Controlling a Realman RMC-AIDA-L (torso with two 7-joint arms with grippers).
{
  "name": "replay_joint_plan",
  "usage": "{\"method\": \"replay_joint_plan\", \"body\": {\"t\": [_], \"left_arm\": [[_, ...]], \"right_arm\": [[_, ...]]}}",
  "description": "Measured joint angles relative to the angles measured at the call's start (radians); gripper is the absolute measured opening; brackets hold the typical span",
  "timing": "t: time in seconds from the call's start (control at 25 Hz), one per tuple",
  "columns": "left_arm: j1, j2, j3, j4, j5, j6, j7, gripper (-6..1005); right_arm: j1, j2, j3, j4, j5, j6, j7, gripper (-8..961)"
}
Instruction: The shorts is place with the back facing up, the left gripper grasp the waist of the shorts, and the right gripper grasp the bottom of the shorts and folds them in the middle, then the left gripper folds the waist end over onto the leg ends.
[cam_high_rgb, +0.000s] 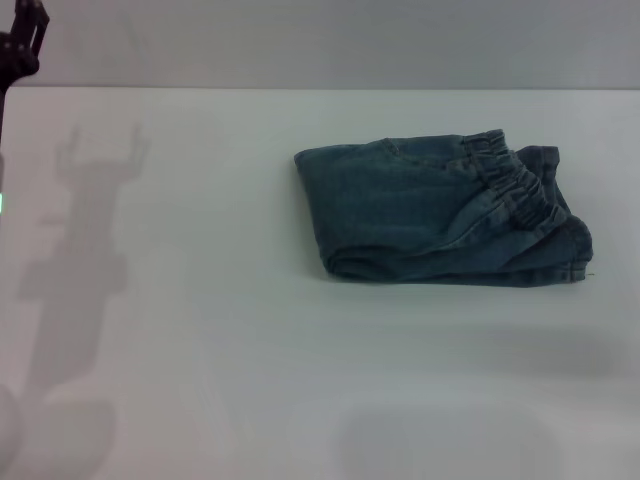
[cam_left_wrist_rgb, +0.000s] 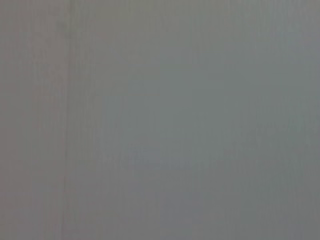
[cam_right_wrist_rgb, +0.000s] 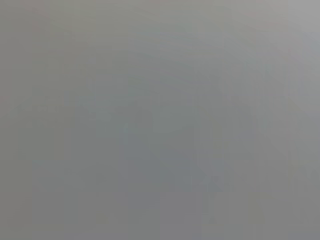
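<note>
Table (cam_high_rgb: 200, 380): bare white in front.
Shorts (cam_high_rgb: 430, 215): folded bundle right of centre, waistband (cam_high_rgb: 515, 185) on top; judged finished (leave it alone).
Left gripper (cam_high_rgb: 22, 45): far left corner, raised; jaws open.
Right gripper: unseen.

You have one pair of shorts (cam_high_rgb: 440, 218) on one white table (cam_high_rgb: 200, 350), folded into a single bundle with one gathered waistband (cam_high_rgb: 515, 185) showing on top. You see one gripper (cam_high_rgb: 22, 40), the left, at the head view's far left corner (just a black tip). Both wrist views give you nothing countable.
</note>
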Motion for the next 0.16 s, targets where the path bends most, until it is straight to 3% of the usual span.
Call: {"method": "replay_joint_plan", "body": {"t": [0.16], "left_arm": [[0.002,0.000,0.020,-0.007,-0.021,-0.018,0.000,843]], "right_arm": [[-0.006,0.000,0.003,0.033,0.031,-0.007,-0.001,485]]}}
